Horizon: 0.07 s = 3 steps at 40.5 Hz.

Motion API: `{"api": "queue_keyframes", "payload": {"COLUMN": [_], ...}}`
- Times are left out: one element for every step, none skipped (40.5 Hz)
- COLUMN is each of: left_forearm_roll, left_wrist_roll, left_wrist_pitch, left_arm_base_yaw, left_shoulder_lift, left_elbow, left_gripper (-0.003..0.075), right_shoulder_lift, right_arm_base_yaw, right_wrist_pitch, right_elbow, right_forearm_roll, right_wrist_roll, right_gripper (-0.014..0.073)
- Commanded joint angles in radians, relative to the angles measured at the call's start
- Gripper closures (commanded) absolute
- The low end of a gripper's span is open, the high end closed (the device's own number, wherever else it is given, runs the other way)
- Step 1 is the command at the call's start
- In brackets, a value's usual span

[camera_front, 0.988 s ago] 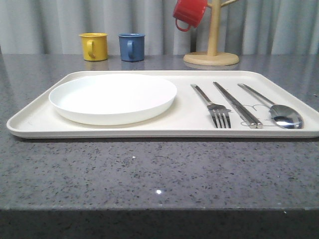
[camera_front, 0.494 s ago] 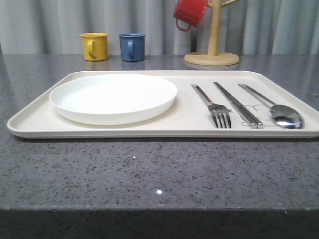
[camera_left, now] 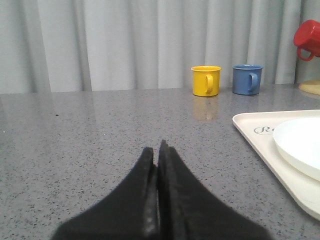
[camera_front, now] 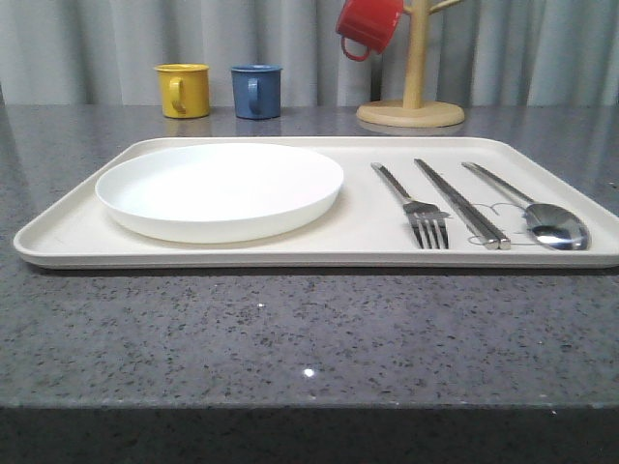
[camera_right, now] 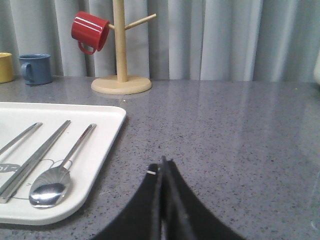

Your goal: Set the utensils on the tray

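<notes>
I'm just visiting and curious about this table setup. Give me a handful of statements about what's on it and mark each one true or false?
1. The white plate sits on the tray. True.
2. The fork lies between the chopsticks and the spoon. False: the chopsticks lie in the middle, with the fork on the plate's side and the spoon on the far side.
3. The red mug hangs on the wooden mug tree. True.
4. The yellow mug stands on the tray. False: it stands on the table behind the tray, beside the blue mug.
5. The right gripper holds the spoon. False: its fingers are shut on nothing, over the bare table beside the tray.
</notes>
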<state>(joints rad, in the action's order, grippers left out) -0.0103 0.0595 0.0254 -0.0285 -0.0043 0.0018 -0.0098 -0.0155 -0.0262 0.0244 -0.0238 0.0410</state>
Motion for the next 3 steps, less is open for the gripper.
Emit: {"api": "queue_keyframes", "payload": {"left_forearm_roll": [0.000,0.000,0.000], "left_wrist_roll": [-0.011,-0.011,-0.011], "left_wrist_pitch": [-0.077,-0.077,-0.077], "left_arm_base_yaw": [0.001,0.001,0.001], "left_shoulder_lift": [-0.022,-0.022,-0.022], "left_elbow": [0.019,0.019,0.019], "left_gripper": [0.0740,0.0740,0.0740], "right_shoulder_lift": [-0.017,-0.017,-0.017], "right_arm_base_yaw": [0.004,0.004,0.004], "right_wrist_pitch": [0.085,0.085,0.085], "right_elbow": [0.003,0.003,0.003], "right_forearm_roll": [0.009,0.009,0.009], "right_wrist_roll": [-0.009,-0.009,-0.009], "right_gripper": [0.0660,0.0660,0.0660]}}
